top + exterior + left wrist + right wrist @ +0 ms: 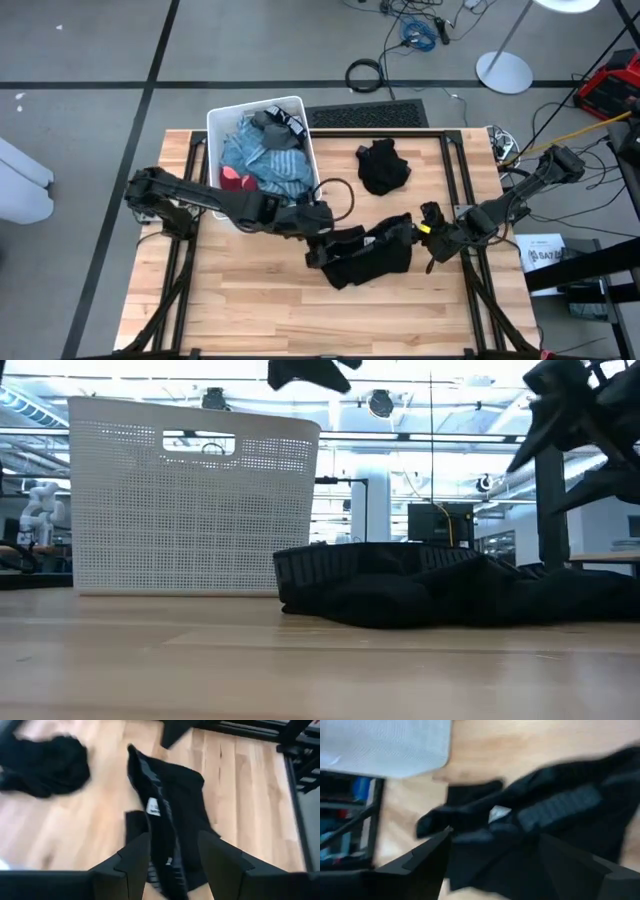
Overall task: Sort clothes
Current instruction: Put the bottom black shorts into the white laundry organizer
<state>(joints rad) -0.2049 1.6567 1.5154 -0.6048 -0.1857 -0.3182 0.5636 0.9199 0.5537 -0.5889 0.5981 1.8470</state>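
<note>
A black garment [375, 258] [450, 595] lies crumpled flat on the wooden table, with a white label [153, 808] showing. My left gripper [330, 248] [174, 845] hangs open above its left end, clear of it. My right gripper [427, 236] [495, 840] stands open at its right end, low over the cloth. A second black garment [383, 167] [45, 765] lies bunched near the far edge. The white bin [215, 125] [190, 500] at the far left holds several clothes [265, 160], teal striped, light blue, red and dark. My right gripper has its open fingers [420, 860] in the air above the black garment's right end [560, 810]. They do not touch the cloth.
Bare wood [300, 320] stretches along the near half of the table. Dark frame rails [460, 160] run along the table's left and right sides. Cables and a lamp base [503, 70] lie on the floor beyond the far edge.
</note>
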